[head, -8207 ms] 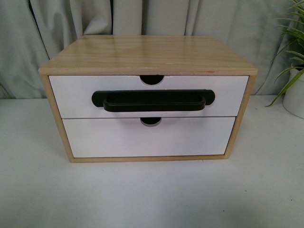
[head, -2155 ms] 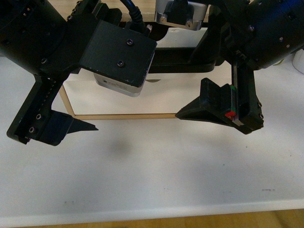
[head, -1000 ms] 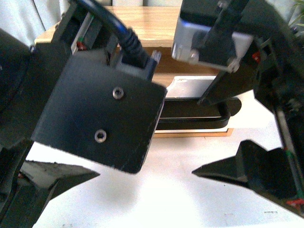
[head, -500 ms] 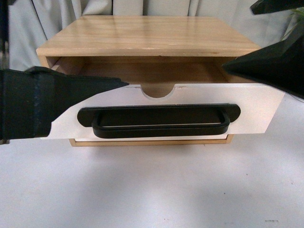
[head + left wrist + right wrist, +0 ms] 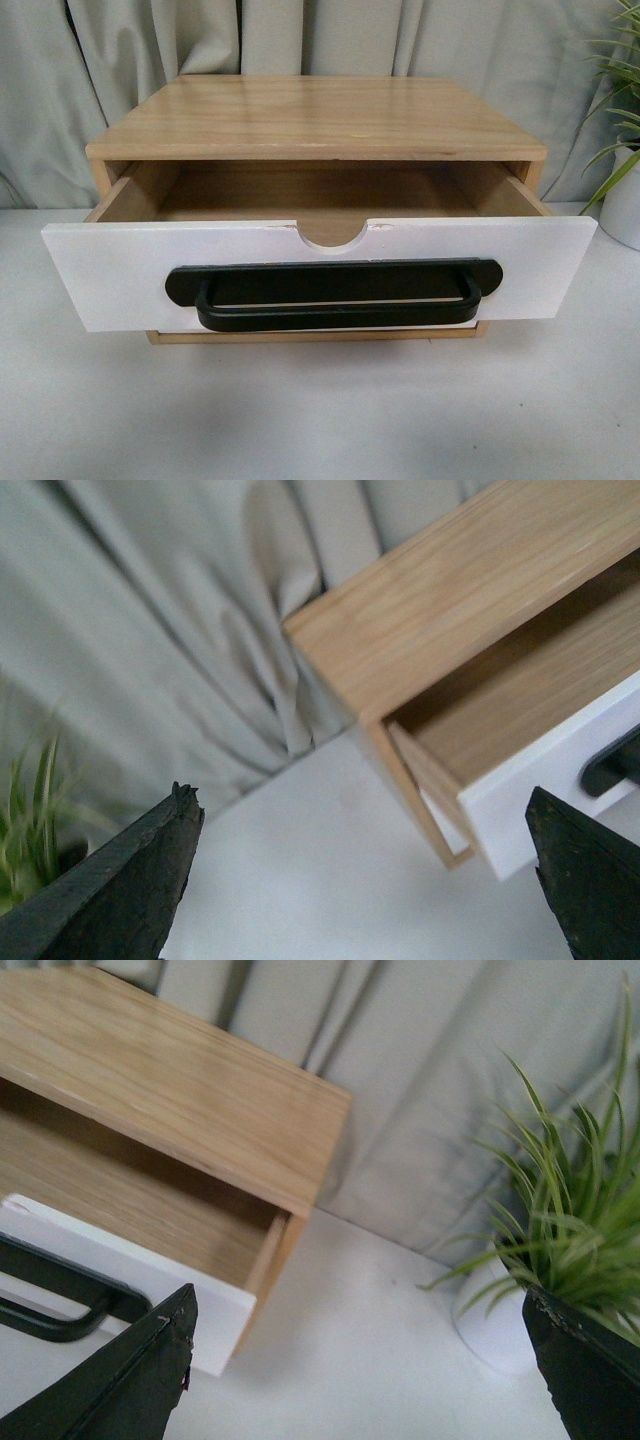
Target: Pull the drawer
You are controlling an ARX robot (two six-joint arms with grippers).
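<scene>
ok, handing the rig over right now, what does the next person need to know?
Left end effector: open, empty, not touching the drawer.
Right end effector: open, empty, also off it.
Drawer: well out of the cabinet, front roughly square to it, handle free.
Done: the pull, by the look of it.
Left: probably nothing. Neither arm shows in the front view.
</scene>
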